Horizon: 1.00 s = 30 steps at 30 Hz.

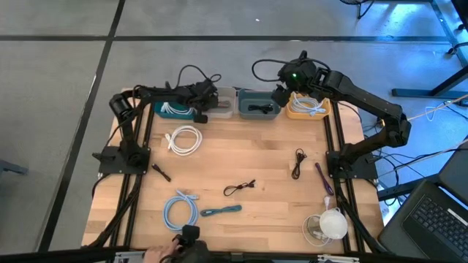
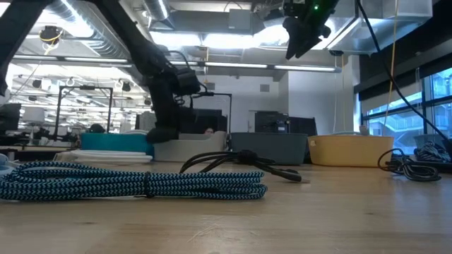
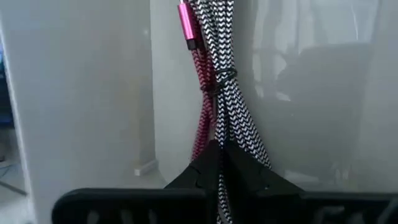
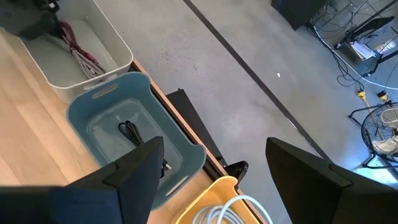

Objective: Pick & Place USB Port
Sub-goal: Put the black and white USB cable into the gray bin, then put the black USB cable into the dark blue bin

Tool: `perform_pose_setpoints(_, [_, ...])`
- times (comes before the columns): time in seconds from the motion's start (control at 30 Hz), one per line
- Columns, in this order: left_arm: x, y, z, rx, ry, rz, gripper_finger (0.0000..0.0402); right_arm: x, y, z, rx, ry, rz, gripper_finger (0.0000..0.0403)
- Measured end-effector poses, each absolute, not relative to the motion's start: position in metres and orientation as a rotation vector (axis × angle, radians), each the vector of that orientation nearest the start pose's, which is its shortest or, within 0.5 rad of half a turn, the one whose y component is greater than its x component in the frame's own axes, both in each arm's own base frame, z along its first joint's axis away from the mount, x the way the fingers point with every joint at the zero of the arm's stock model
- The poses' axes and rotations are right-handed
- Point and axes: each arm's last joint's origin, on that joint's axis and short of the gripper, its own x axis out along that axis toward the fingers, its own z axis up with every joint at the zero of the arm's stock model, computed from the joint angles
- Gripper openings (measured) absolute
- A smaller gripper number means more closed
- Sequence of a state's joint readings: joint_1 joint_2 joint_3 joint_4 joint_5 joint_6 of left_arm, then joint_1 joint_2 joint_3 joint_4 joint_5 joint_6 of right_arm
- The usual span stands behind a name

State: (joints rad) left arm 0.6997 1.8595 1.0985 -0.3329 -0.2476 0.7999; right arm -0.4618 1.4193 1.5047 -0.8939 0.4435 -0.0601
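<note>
Reaching into the white bin (image 1: pixel 225 104) at the far edge of the table (image 1: pixel 241 157), the left gripper (image 3: pixel 219 163) has its jaws pinched shut on a bundle of braided cables (image 3: pixel 219 81), one pink and one black-and-white, with a pink plug at its tip. The right gripper (image 4: pixel 211 165) hangs above the far bins with jaws spread wide and nothing between them. Below it sit the blue bin (image 4: pixel 127 134), holding a black cable (image 4: pixel 130 132), and the yellow bin (image 1: pixel 308 107), holding a white cable (image 1: pixel 313 104). Loose on the table lie a white coil (image 1: pixel 183 139), a blue coil (image 1: pixel 180 209), and a black coil (image 1: pixel 298 162).
</note>
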Motion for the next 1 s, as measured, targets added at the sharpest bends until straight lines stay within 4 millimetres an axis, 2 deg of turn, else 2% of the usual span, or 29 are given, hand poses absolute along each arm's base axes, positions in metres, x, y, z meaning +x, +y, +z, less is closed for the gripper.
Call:
perform_pose_setpoints(0.1, [0.272, 0.232, 0.146, 0.422, 1.358, 0.345, 0.0027, 0.248, -0.137, 0.377, -0.045, 0.871, -0.827, 0.0284])
perform_pose_setpoints(0.17, [0.272, 0.228, 0.154, 0.437, 1.339, 0.352, 0.0043, 0.248, -0.137, 0.376, -0.045, 0.876, -0.826, 0.0284])
perform_pose_setpoints(0.43, [0.275, 0.21, 0.202, 0.524, 1.21, 0.416, 0.0102, 0.248, -0.137, 0.376, -0.042, 0.875, -0.828, 0.0284])
perform_pose_setpoints(0.57, [0.27, 0.195, 0.227, 0.492, 1.142, 0.464, 0.0118, 0.247, -0.137, 0.376, -0.041, 0.886, -0.826, 0.0284])
perform_pose_setpoints(0.67, [0.264, 0.174, 0.252, 0.402, 1.041, 0.437, 0.0124, 0.245, -0.136, 0.373, -0.04, 0.924, -0.819, 0.0284])
perform_pose_setpoints(0.83, [0.251, 0.127, 0.289, 0.187, 0.838, 0.231, 0.0123, 0.242, -0.133, 0.37, -0.038, 0.976, -0.795, 0.0284])
perform_pose_setpoints(1.0, [0.24, 0.082, 0.313, 0.027, 0.718, -0.001, 0.0121, 0.252, -0.115, 0.368, 0.033, 0.95, -0.487, 0.0284])
